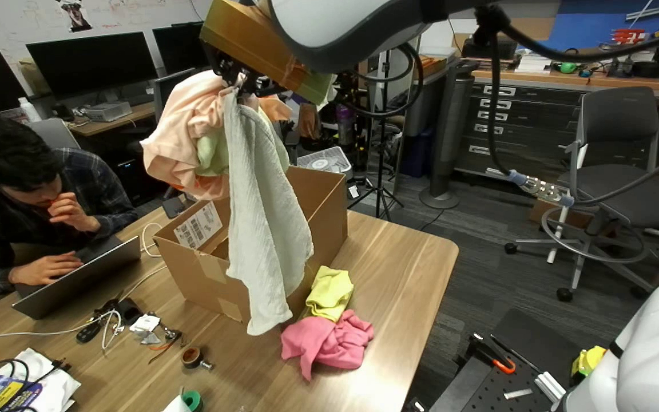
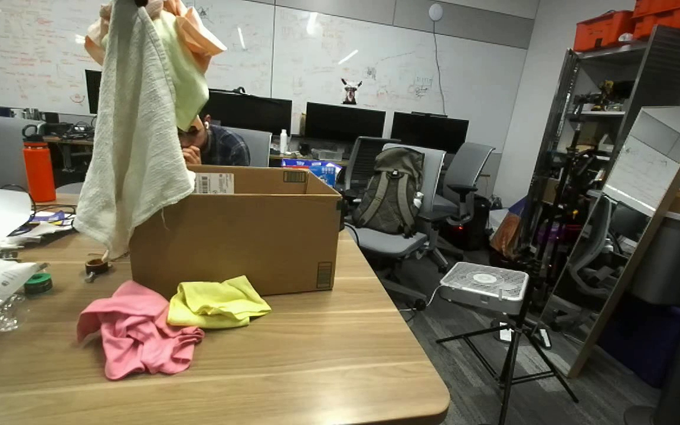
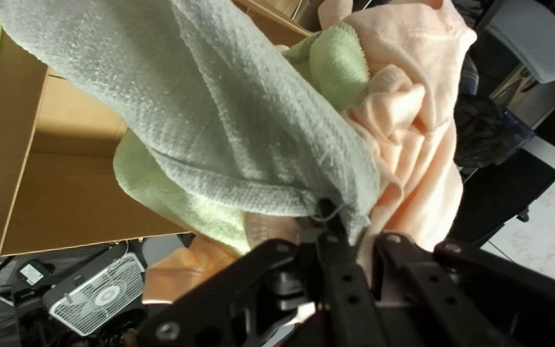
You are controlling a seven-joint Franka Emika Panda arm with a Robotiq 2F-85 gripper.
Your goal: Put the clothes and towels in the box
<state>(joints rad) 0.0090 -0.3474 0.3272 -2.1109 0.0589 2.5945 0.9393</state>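
Wears a smooth white shell with dark grey underside, plus a rounded white lower section. Trails thick black cables — including 1 with a clear, blue-ended sleeve. Sports a boxy gold-brown wrist block and a black gripper with angular linkages, silvery screw heads, small round holes in the fingers.

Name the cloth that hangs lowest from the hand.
The long pale grey-green cloth: its tip hangs below the bunched peach cloth and light green cloth; the pink cloth and yellow cloth lie on the table.
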